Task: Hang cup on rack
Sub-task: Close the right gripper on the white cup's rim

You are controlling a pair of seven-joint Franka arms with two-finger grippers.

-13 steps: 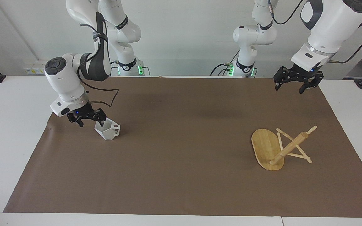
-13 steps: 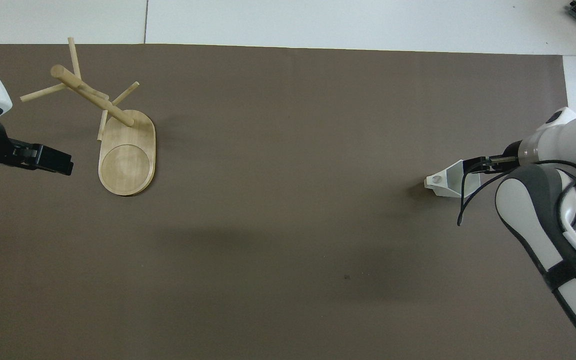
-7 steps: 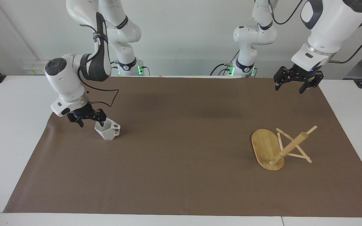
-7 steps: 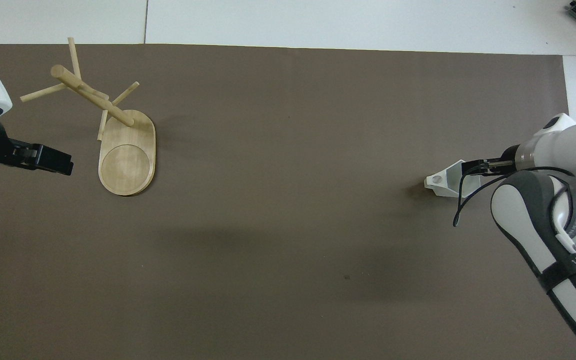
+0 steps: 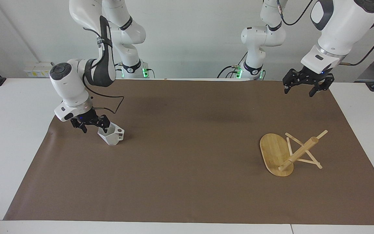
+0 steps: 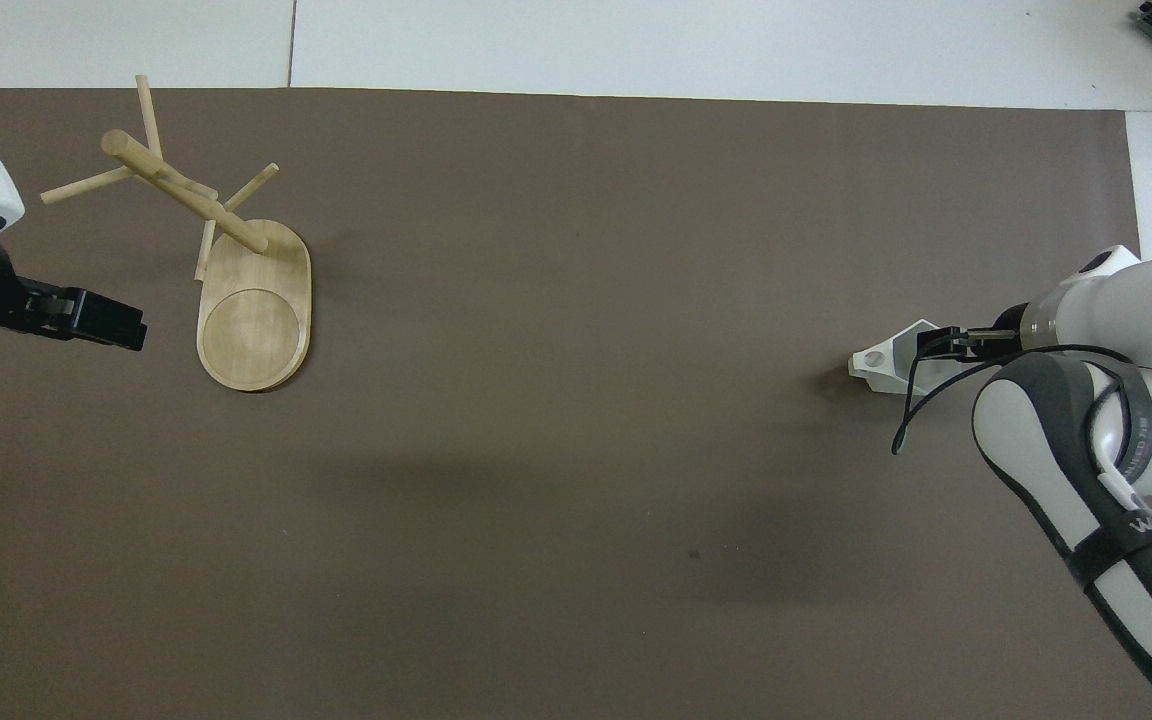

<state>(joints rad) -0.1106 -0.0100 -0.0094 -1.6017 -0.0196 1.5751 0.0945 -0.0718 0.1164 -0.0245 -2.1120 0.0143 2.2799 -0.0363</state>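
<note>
The right gripper (image 5: 90, 123), fingers wide, is at the cup (image 5: 111, 135) near the mat's (image 5: 187, 182) right-arm edge; one finger is inside. It should squeeze next. The rack (image 5: 287, 152) (standing upright) lies near the other edge; the left gripper (image 5: 307, 85) waits, open.

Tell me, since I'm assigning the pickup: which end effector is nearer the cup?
Right. The right end effector is at the cup; the left end effector hangs over the mat's other end.

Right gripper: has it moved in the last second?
Yes, slightly. The right gripper has edged down, toward the robots, beside the white faceted cup, which stays put, one finger at its rim.
</note>
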